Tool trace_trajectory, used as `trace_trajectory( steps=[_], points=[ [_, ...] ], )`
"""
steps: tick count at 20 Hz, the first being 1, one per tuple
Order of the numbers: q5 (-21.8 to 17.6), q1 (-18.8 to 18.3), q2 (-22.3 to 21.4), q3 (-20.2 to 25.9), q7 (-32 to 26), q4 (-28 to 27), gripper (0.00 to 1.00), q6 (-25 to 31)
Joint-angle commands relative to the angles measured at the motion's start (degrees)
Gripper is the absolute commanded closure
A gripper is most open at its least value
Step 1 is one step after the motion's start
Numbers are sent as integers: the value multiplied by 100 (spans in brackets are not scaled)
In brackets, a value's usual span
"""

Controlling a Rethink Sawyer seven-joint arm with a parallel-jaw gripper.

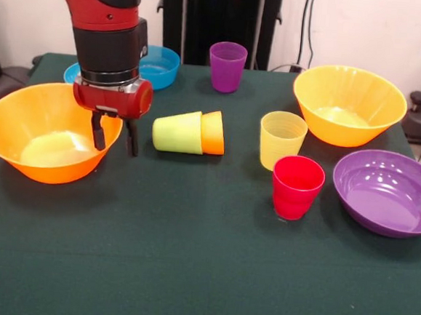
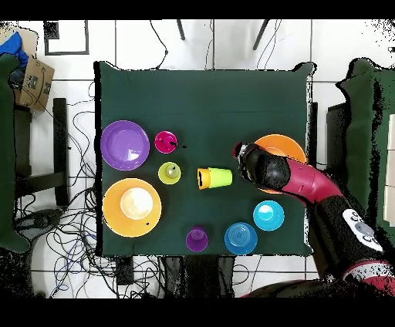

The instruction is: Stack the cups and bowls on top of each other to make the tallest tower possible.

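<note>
Writing shows nowhere. Gripper [image 1: 114,137] hangs fingers apart, empty, at the left orange bowl's [image 1: 31,125] rim — orange cup, nested in the green cup, lies sideways just beside it on the desk [image 1: 188,258].

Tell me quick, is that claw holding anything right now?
Gripper: open, holding nothing, hanging by the rim of the orange bowl.
</note>
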Motion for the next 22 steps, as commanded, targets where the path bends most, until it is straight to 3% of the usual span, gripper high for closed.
trace_trajectory(
  steps=[1, 22],
  points=[
    [-271, 152, -238, 7, 161, -14, 0, 79],
    [-271, 189, -204, -41, 298, 64, 0, -68]
  ],
)
